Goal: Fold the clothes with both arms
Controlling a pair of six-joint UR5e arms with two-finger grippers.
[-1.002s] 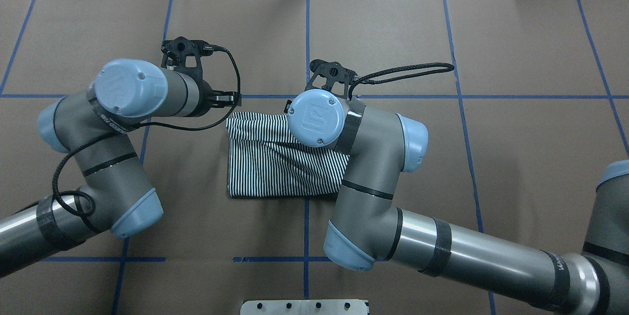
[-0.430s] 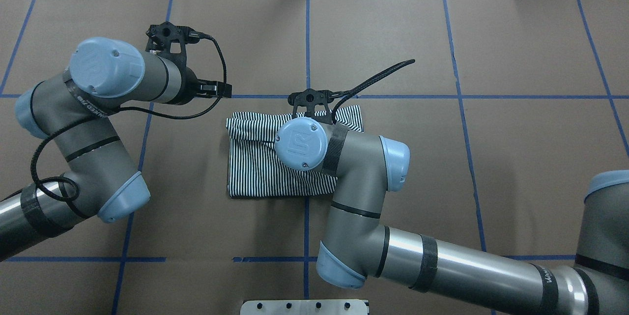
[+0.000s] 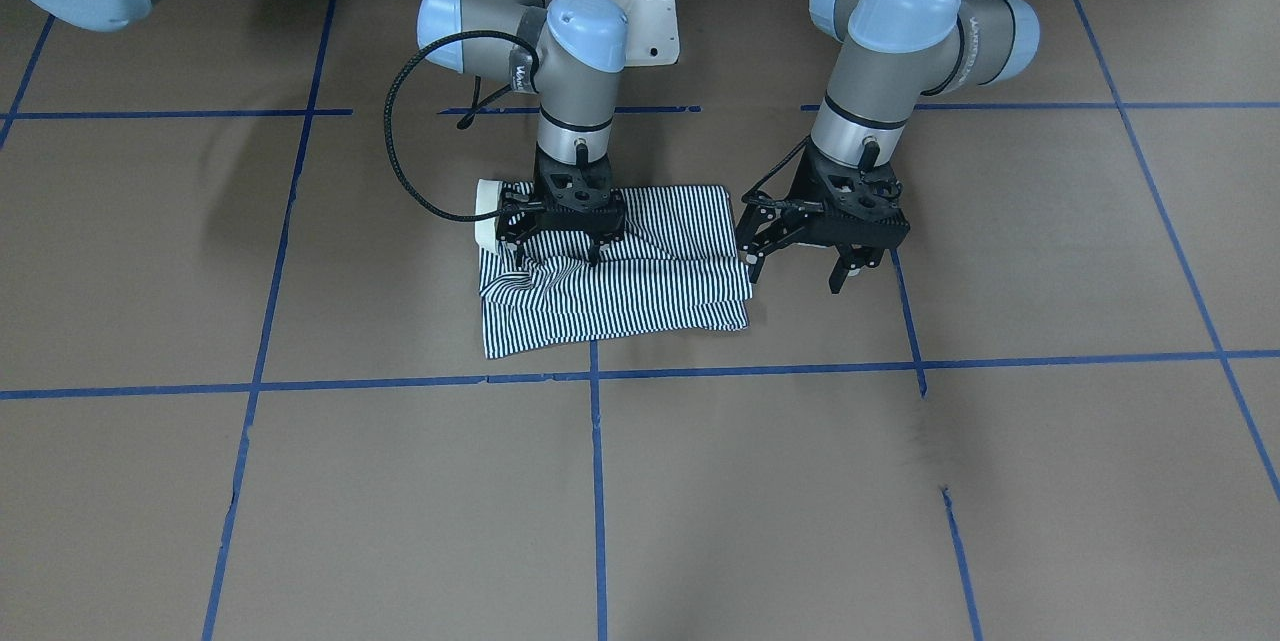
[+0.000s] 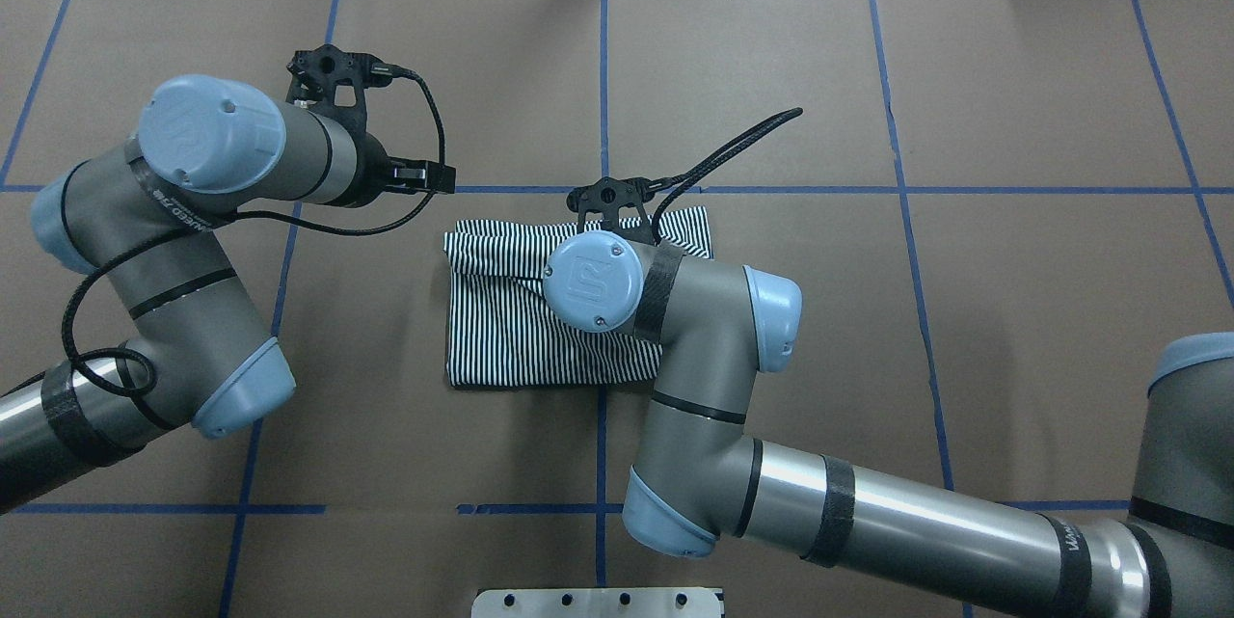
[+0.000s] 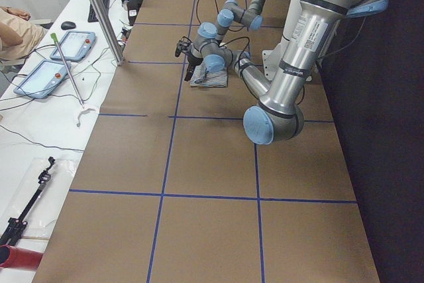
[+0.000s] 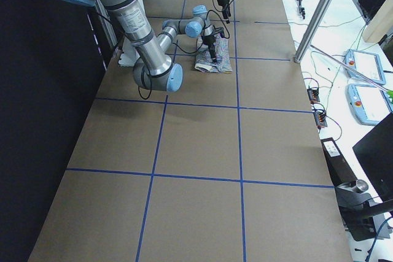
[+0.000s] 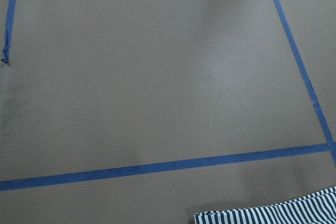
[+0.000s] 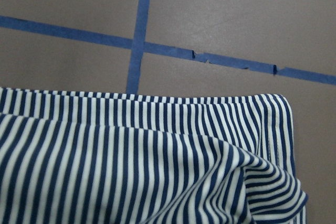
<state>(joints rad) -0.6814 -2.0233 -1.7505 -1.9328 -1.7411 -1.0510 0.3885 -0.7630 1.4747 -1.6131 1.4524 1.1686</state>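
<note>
I see the striped shirt point(image 3: 640, 296) lying folded in a rumpled rectangle near the middle of the surface point(image 3: 800, 481). My right end effector point(image 3: 558, 256) is low over the shirt's half farther from the robot, fingers spread, released. My left end effector point(image 3: 797, 278) hovers just beside the shirt's edge, also released.

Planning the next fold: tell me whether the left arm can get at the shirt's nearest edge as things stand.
Probably yes. The left end effector hangs open right beside the shirt, with nothing visible between them.
</note>
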